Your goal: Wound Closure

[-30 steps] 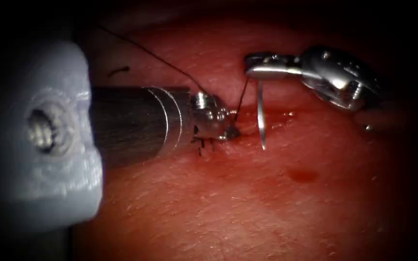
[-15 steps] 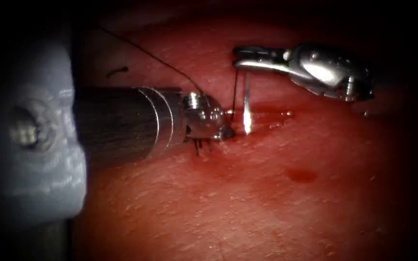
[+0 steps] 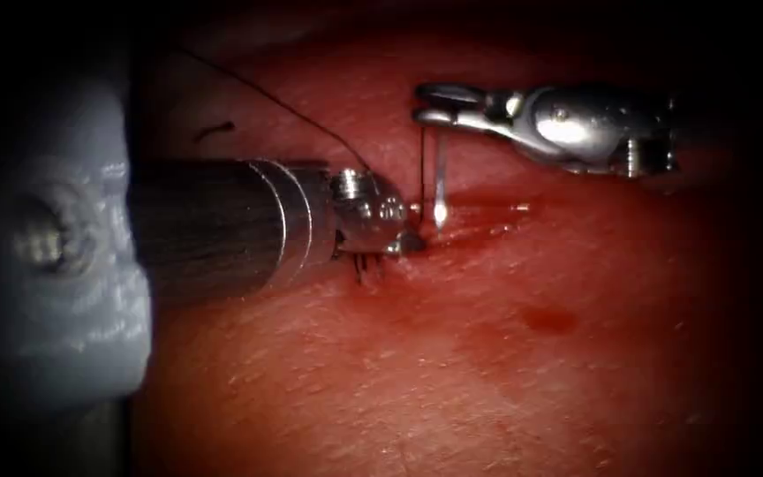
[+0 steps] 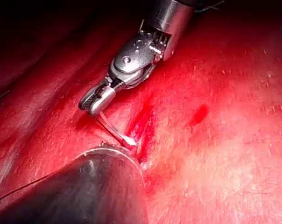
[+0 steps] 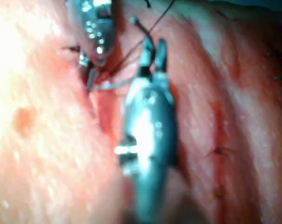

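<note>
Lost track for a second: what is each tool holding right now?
Left tool: tip down at the cut; jaws cannot be told.
Right tool: shut on the needle near one end; its other end touches the tissue.

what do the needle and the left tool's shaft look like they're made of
The needle, held near one end by the right tool with its tip at the cut, looks like polished steel: thin, silvery, with a bright glint. The left tool, its jaws down at the tissue, has a dark matte shaft, possibly composite, ending in shiny ringed metal.
</note>
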Controlling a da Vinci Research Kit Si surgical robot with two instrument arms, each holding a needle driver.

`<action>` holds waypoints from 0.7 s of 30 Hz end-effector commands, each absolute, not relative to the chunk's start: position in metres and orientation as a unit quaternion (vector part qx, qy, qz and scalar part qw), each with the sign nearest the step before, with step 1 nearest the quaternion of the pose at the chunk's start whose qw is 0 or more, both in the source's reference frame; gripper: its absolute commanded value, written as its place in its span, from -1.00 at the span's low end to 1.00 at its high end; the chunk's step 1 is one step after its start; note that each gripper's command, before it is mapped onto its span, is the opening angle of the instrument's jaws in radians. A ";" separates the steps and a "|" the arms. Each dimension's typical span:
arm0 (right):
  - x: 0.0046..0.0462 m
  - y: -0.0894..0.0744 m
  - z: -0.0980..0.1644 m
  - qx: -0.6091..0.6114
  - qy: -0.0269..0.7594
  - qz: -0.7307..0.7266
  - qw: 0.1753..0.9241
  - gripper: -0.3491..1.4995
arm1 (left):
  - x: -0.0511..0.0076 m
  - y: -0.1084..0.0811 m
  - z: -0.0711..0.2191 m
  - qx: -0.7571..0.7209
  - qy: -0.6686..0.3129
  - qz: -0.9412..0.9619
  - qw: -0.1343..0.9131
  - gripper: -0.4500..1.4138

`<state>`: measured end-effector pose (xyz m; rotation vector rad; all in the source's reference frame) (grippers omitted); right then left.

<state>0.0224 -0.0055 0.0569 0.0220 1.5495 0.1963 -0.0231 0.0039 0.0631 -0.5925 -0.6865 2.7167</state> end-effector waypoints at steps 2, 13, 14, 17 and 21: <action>0.0234 -0.007 0.058 0.010 0.700 0.087 0.709 -1.00 | -0.0237 0.004 0.064 -0.205 -0.239 0.939 0.140 -0.49; 0.0234 -0.009 0.057 0.008 0.709 0.082 0.701 -1.00 | -0.0229 0.004 0.064 -0.203 -0.240 0.938 0.148 -0.49; 0.0234 -0.009 0.057 0.008 0.709 0.082 0.701 -1.00 | -0.0229 0.004 0.064 -0.203 -0.240 0.938 0.148 -0.49; 0.0234 -0.009 0.057 0.009 0.709 0.082 0.700 -1.00 | -0.0229 0.004 0.064 -0.202 -0.240 0.937 0.150 -0.51; 0.0232 -0.009 0.057 0.010 0.707 0.079 0.703 -1.00 | -0.0225 0.004 0.064 -0.202 -0.241 0.937 0.149 -0.51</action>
